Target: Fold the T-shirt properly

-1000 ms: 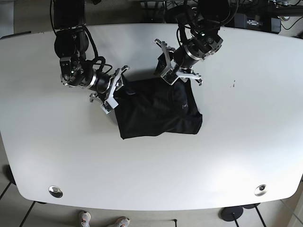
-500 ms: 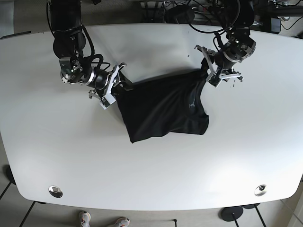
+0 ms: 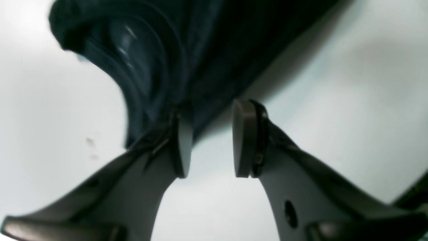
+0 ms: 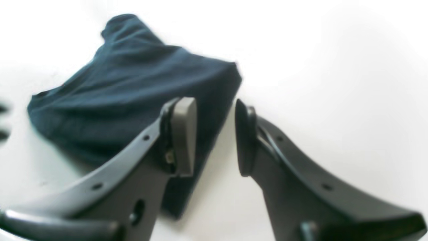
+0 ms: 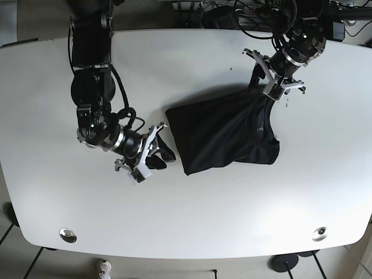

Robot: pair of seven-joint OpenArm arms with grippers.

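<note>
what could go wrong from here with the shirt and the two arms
1. Both tools look open: the right tool moves above the table beside the T-shirt, and the left tool shows a gap at the shirt's upper corner, so a pull could slip.
2. The shirt lies bunched and skewed; folding now would likely lock in creases.

bright even light, soft shadows, both wrist views blurred, base view sharp
</note>
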